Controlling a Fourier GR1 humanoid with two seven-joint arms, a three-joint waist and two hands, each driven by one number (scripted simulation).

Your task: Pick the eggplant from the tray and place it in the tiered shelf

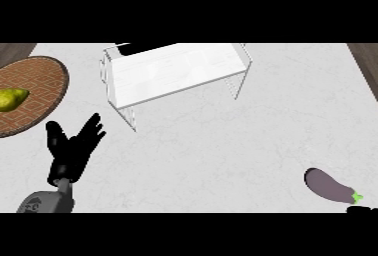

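The dark purple, elongated eggplant with a green stem cap is seen at the lower right of the frame, lying on the white marbled worktop, well apart from the round woven brown tray at the upper left, on which only a yellow-green pear-like fruit rests. The white wire-framed tiered shelf stands at upper centre, apparently unfilled. The left robot hand is held open at lower left, fingers spread, resting. Of the right robot hand only a dark tip shows just beside the stem; its state cannot be told. Dark wood strips edge the upper corners
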